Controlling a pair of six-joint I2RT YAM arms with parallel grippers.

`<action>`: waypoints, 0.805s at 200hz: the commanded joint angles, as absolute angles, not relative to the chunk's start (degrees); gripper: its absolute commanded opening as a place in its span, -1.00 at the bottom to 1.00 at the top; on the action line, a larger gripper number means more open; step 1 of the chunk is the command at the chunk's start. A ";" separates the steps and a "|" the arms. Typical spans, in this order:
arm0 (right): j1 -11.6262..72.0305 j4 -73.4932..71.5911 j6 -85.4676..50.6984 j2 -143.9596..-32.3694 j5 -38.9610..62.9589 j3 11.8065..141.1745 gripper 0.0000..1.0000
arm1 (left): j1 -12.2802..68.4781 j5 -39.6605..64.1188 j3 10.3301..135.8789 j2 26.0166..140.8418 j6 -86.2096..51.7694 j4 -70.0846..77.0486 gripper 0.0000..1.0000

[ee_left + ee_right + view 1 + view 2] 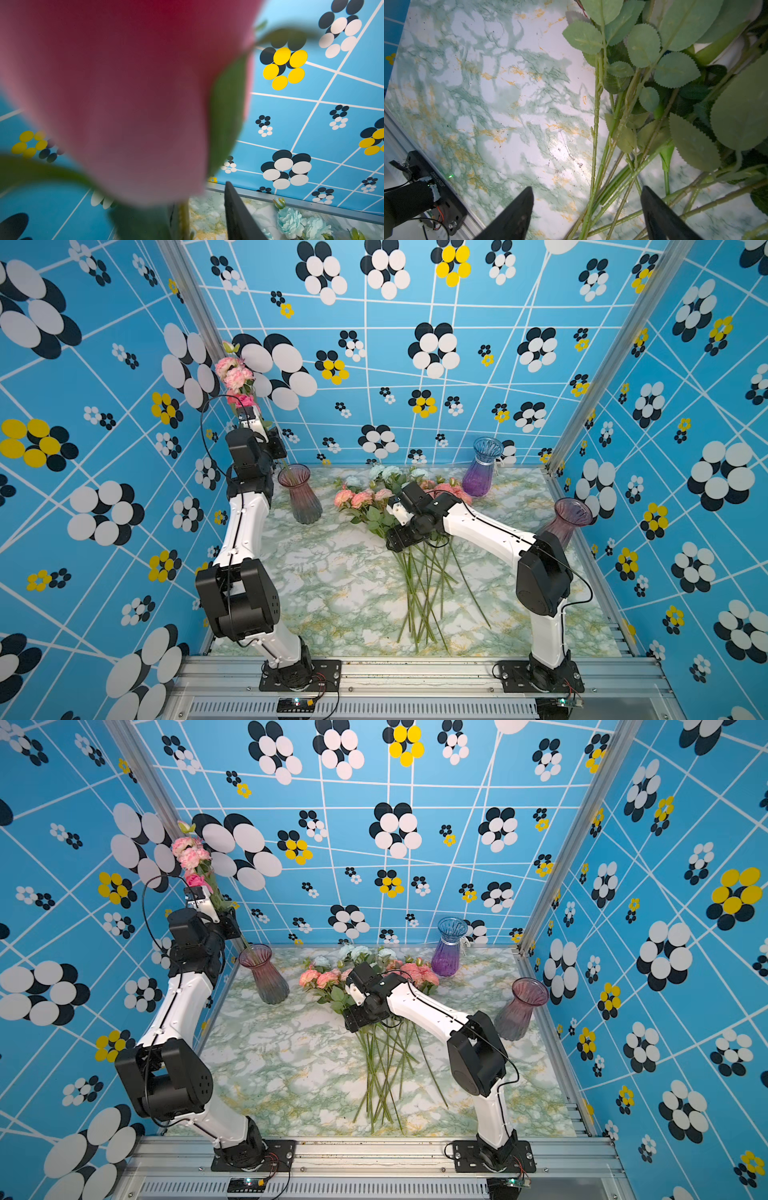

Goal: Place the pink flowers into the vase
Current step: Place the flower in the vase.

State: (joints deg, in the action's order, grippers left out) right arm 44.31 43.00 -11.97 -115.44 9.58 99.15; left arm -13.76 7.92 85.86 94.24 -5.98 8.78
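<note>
Left tool raised near the back-left corner, at the stems of a bunch of pink flowers; their lower ends run down into the pink-grey vase beside that arm. Wrist view blocked by a blurred bloom, one finger showing, so cannot tell whether that tool pinches the stems or stands slack. Right tool spread wide, low over the counter, astride several bare green stems of the heap where more pink heads lie mixed with pale blue flowers. Judgement: two jobs at once, seating one bunch and picking the next. Left: release only with the stem ends well down inside the vase, then back away sideways, clear of the leaves; the bunch leans toward the wall and its top-heavy heads could tip the vase. Right: several stems cross between the fingers, so close on few, below the leaves, and check they lead to pink heads, not blue
</note>
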 commanded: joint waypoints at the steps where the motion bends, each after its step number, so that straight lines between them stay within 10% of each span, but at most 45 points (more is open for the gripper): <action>1: 45.23 43.07 -11.50 -118.64 8.00 100.76 0.58 | -13.43 7.50 84.10 92.83 -6.29 7.36 -0.15; 20: 45.49 43.07 -11.51 -120.34 7.85 102.16 0.48 | -13.45 7.50 83.08 91.91 -6.67 7.16 0.06; 54: 45.70 43.68 -11.44 -124.05 7.33 105.34 0.28 | -13.20 6.66 80.99 89.74 -6.70 5.77 1.00; 161: 45.76 46.86 -10.91 -134.52 6.72 115.45 -0.31 | -8.39 -1.84 70.49 76.94 -10.18 -2.13 0.99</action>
State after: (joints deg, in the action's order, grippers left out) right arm 45.36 43.94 -11.40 -132.60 7.55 113.12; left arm -9.76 2.04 73.08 80.62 -8.38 1.52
